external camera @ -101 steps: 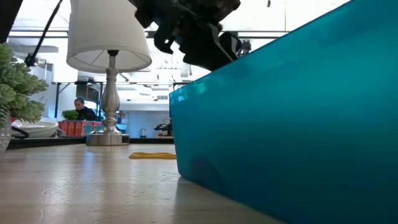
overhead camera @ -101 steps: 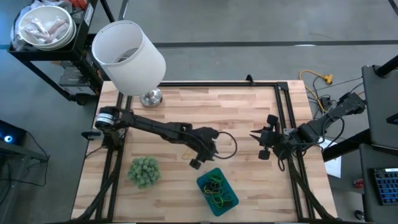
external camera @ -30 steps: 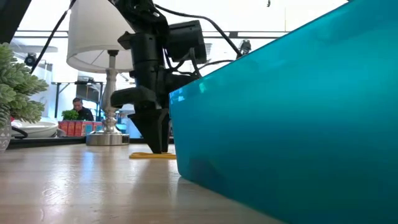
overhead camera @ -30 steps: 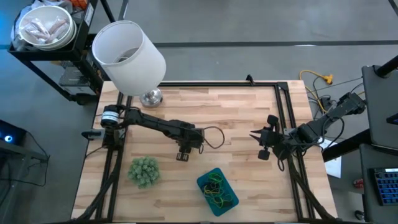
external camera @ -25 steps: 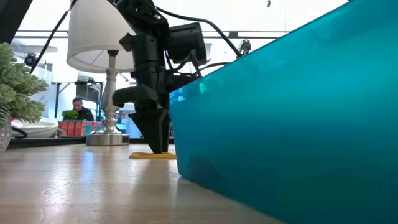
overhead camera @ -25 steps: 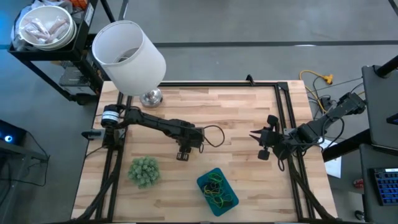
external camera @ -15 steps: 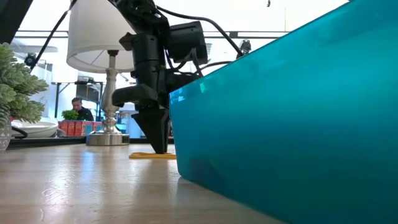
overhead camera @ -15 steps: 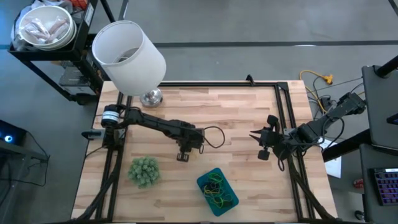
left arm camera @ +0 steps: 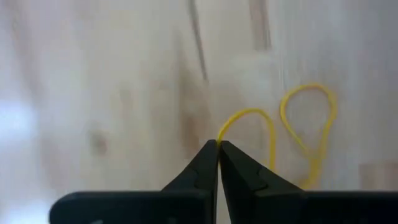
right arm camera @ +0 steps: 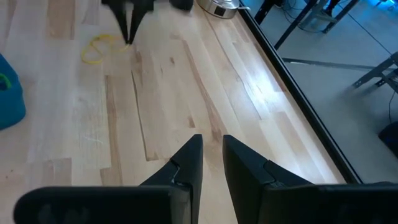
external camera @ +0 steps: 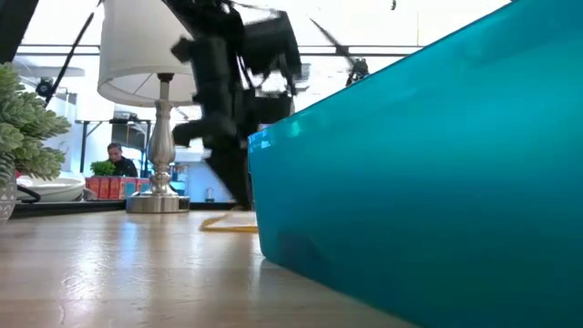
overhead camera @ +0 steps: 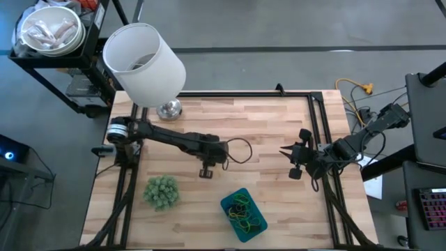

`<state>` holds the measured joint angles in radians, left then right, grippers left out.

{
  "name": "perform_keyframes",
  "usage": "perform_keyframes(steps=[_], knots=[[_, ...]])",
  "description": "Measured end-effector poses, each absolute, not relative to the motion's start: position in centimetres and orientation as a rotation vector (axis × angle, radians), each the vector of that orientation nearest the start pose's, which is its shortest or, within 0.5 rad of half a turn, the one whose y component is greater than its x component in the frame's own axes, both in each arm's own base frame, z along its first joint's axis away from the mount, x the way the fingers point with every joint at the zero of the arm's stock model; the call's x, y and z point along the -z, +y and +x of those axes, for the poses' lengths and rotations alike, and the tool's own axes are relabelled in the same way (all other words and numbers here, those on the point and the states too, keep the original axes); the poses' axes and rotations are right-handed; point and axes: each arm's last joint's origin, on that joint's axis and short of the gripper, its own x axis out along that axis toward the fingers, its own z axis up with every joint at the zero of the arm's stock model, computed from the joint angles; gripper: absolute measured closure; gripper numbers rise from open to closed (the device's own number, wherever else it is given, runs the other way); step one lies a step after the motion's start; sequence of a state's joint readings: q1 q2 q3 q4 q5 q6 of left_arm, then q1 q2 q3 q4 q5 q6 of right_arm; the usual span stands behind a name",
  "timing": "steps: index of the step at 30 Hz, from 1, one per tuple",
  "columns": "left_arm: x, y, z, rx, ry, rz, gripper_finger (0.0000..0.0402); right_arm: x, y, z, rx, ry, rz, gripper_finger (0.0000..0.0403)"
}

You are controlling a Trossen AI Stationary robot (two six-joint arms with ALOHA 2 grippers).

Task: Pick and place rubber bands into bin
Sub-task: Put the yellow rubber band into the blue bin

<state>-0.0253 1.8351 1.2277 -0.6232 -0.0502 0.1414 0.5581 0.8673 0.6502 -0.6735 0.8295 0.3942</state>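
Left tool (left arm camera: pixel 218 149) stands over the middle of the counter (overhead camera: pixel 265 118), tips closed on the edge of a yellow rubber band (left arm camera: pixel 292 134). The rest of that band trails flat on the wood just beyond the tips, in two loops. From the low view the left tool (external camera: pixel 239 196) is motion-blurred, its tips cannot be made out, and the band shows only as a thin yellow sliver (external camera: pixel 230 225) partly cut off by the bin wall. The bin (overhead camera: pixel 228 206) sits near the left tool, toward the counter's front edge, with a tangle of green, yellow and dark bands (overhead camera: pixel 245 215) inside; individual loops cannot be separated. Right tool (overhead camera: pixel 287 151) hangs well apart at the right side, its fingers (right arm camera: pixel 187 163) slightly parted, holding nothing.
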Motion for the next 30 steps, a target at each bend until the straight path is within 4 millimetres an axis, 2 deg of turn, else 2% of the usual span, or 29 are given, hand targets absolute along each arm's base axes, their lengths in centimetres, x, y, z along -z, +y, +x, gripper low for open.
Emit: perform_keyframes(steps=[2,22,30], knots=[[-19.0,-0.9,35.6,0.047,1.177,0.189,0.0401,-24.3,6.5,14.4,0.378,0.616,-0.195,0.0346],[-27.0,-2.4,35.1,0.077,0.725,0.280,0.0401,-24.3,6.5,14.4,0.378,0.613,-0.193,0.0346],[-29.7,-3.9,34.5,0.164,0.544,0.363,0.0401,-24.3,6.5,14.4,0.377,0.612,-0.191,0.0346]])
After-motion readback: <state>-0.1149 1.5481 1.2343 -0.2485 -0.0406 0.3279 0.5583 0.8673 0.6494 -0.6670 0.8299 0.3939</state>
